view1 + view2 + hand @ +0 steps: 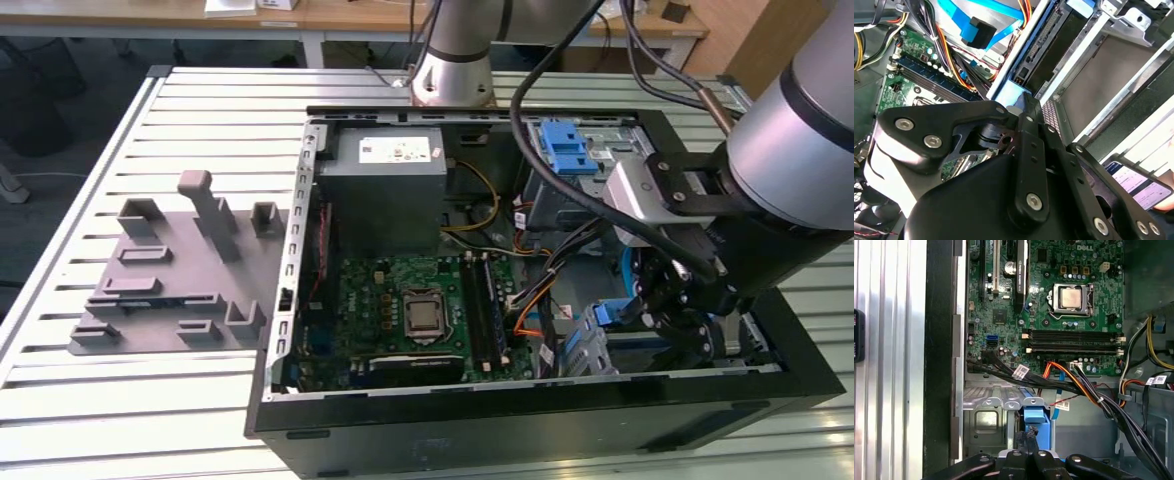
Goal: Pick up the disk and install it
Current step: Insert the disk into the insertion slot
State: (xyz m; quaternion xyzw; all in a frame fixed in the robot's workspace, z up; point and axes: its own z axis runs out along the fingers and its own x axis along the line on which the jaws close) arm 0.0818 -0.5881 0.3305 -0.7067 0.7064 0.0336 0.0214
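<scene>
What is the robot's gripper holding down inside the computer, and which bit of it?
It seems to hold the disk by its blue plastic end, with the gripper down at the drive bay; the grip itself is partly hidden.

open PC case (534,425) on slatted table (134,410) | green motherboard (374,290) inside | grey fixture (160,290) at exterior view's left
</scene>
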